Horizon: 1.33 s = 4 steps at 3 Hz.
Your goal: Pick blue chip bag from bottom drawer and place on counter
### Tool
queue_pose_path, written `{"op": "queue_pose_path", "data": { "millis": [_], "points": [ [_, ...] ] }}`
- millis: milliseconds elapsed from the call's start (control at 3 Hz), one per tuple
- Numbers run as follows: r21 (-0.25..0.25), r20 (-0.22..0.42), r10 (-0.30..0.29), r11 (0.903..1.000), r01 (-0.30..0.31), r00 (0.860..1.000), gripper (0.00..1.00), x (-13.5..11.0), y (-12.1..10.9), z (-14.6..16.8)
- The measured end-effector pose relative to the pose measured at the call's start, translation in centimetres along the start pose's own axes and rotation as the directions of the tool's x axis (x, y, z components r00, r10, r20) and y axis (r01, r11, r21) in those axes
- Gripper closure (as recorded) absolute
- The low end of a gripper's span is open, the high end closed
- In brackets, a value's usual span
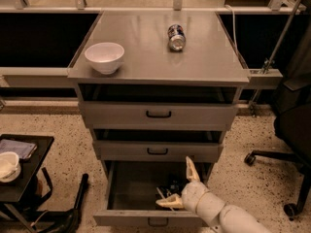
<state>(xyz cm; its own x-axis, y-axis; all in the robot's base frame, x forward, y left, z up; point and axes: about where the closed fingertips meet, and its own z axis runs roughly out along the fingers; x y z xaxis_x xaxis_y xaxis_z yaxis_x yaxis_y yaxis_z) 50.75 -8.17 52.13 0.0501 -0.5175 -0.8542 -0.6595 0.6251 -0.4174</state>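
The bottom drawer (121, 188) is pulled open under two shallower grey drawers. My gripper (181, 184) is inside its right half with its two pale fingers spread wide, one pointing up and one pointing left. A dark shape with light patches (171, 186), likely the blue chip bag, lies on the drawer floor between the fingers; the arm hides most of it. The grey counter (150, 57) is the cabinet's flat top.
A white bowl (104, 57) stands on the counter's left and a blue-and-silver can (176, 37) lies at its back right. A small black side table (22, 171) with a white cup stands at left. An office chair base (282, 164) is at right.
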Motion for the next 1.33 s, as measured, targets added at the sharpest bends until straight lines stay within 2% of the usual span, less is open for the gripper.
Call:
{"op": "queue_pose_path", "data": {
  "millis": [333, 667, 1000, 1333],
  "points": [
    [-0.024, 0.009, 0.027, 0.9994, -0.026, 1.0, 0.0, 2.4, -0.8, 1.4],
    [-0.058, -0.062, 0.035, 0.9976, -0.038, 0.997, 0.0, 6.5, -1.6, 3.8],
    [-0.055, -0.166, 0.001, 0.9984, -0.01, 0.986, 0.0, 10.6, -3.2, 5.9],
    [-0.061, -0.295, -0.05, 0.9976, 0.033, 0.954, 0.0, 15.0, -4.1, 6.2]
  ]
}}
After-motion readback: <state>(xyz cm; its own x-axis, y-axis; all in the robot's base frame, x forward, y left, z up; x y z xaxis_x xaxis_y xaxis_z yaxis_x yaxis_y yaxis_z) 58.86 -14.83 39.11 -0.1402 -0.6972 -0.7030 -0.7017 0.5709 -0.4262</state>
